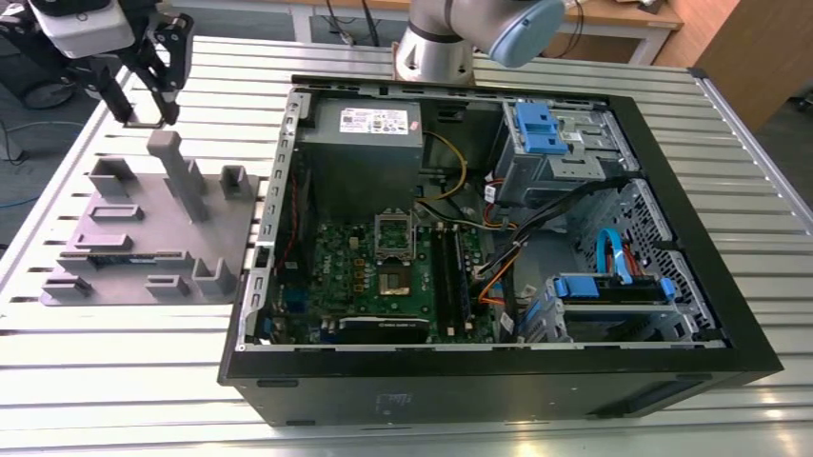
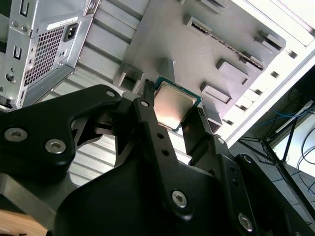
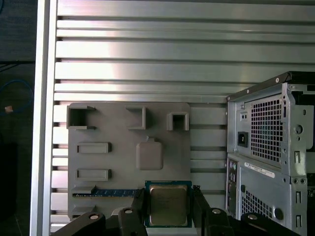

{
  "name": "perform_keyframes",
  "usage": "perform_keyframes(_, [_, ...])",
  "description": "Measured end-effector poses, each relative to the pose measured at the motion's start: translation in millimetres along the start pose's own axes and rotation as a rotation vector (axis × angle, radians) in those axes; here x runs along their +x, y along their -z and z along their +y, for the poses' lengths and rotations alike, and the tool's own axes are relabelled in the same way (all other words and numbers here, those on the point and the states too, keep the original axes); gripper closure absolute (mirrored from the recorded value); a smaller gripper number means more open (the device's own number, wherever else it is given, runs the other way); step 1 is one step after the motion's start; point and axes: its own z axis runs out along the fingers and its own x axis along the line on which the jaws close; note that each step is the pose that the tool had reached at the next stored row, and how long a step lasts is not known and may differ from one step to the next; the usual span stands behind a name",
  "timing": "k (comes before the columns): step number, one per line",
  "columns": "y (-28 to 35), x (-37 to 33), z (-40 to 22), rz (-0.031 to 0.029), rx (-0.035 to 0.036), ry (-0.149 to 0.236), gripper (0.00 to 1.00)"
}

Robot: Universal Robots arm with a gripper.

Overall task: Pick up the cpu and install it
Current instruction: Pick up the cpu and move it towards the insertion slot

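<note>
Second wrist view: hand (image 2: 173, 101) pinches cpu (image 2: 173, 109) aloft.

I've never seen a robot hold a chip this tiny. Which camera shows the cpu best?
The first wrist view: the cpu faces the camera squarely, held in the gripper. The second wrist view shows it tilted, one edge behind a finger. In the exterior view it is too small to make out.

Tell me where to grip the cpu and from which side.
Take the cpu by two opposite side edges, from above its flat metal top: it is thin and square, with nothing else to pinch. The gripper holds it so.
</note>
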Motion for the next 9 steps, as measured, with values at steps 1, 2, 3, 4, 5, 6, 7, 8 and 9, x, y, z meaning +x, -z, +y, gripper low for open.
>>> perform_keyframes(1, [0.0,-1.7,0.0,0.0000,0.0000,0.000,0.53])
perform_keyframes(2, [-0.1,-3.5,0.0,0.0000,0.0000,0.000,0.53])
perform_keyframes(3, [-0.1,-5.3,0.0,0.0000,0.0000,0.000,0.53])
perform_keyframes(4, [-0.1,-7.2,0.0,0.0000,0.0000,0.000,0.53])
perform_keyframes(5, [-0.1,-9.2,0.0,0.0000,0.0000,0.000,0.53])
perform_keyframes(6, [-0.2,-11.0,0.0,-0.0001,0.0000,0.000,0.53])
perform_keyframes(7, [-0.2,-12.8,0.0,0.0000,0.0000,0.000,0.53])
perform_keyframes(8, [-0.2,-14.6,0.0,0.0000,0.0000,0.000,0.53])
perform_keyframes(9, [-0.2,-16.4,0.0,0.0000,0.0000,0.000,0.53])
